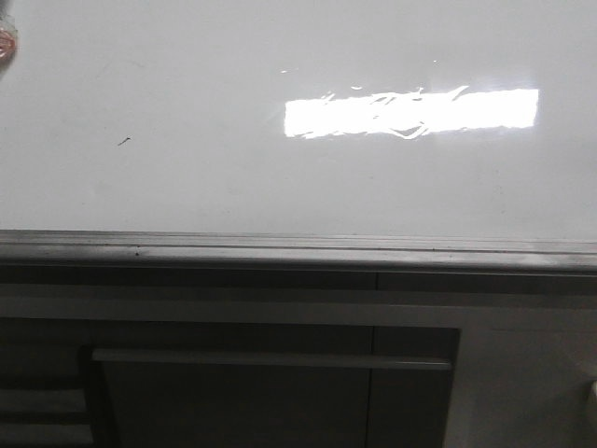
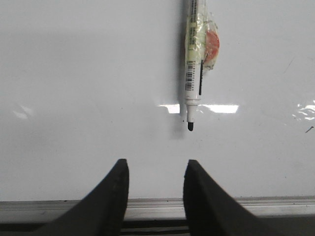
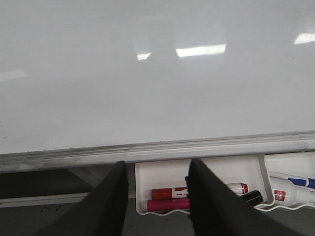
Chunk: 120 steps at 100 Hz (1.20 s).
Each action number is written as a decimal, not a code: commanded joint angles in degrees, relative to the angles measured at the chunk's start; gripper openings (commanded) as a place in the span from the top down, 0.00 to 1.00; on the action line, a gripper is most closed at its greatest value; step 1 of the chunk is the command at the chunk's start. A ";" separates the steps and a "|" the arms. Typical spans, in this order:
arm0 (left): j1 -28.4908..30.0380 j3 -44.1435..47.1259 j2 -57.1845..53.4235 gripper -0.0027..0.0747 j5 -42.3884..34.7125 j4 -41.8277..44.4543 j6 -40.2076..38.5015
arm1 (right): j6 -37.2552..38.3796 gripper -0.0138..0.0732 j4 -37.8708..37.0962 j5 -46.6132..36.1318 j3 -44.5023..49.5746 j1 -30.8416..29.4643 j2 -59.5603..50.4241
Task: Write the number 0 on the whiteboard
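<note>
Two sets of jaws on my feeds, plus one board, catalogued left to right:

- Left gripper (image 2: 153,169): on my left wrist feed the jaws stand apart with nothing between them, poised over the whiteboard (image 2: 88,88) near its grey edge strip (image 2: 147,206).
- Black marker (image 2: 195,69): uncapped, lying flat on the board beyond the left jaws, tip toward them, a taped label with an orange patch round its barrel.
- Whiteboard (image 1: 187,84), front feed: glossy and bare apart from a tiny dark speck (image 1: 123,141) on the left and a bright rectangular glare (image 1: 410,112) on the right. I find no number 0 drawn anywhere on it.
- Grey cabinet fronts (image 1: 280,383): below the board's edge strip.
- Right gripper (image 3: 156,172): jaws likewise parted and holding nothing, over the board's near edge.
- White tray (image 3: 197,169): below that edge, holding a red marker (image 3: 197,191) and a pink marker (image 3: 167,203); a second tray just beside it holds more markers.
</note>
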 commanded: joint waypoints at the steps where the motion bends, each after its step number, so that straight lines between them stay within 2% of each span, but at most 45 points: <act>1: -0.05 -3.15 2.14 0.56 -4.72 -0.91 -0.22 | -0.41 0.53 -0.36 -3.70 -1.98 -0.19 0.61; 17: -1.07 -9.34 8.31 0.56 -1.44 -0.91 1.40 | -0.41 0.53 -0.36 -3.70 -1.98 -0.19 0.61; 39: -6.91 -18.27 18.44 0.56 1.18 1.52 3.25 | -0.41 0.53 -0.36 -3.70 -1.98 -0.19 0.61; 72: -6.89 -28.03 26.24 0.56 8.43 2.00 2.27 | -0.41 0.53 -0.36 -3.02 -1.98 -0.19 0.61; 90: -6.89 -30.34 27.19 0.56 11.61 2.07 1.15 | -0.41 0.53 -0.36 -2.92 -1.98 -0.19 0.61; 120: -6.89 -30.34 28.46 0.56 12.70 4.56 -0.61 | -0.41 0.53 -0.36 -2.87 -1.98 -0.19 0.61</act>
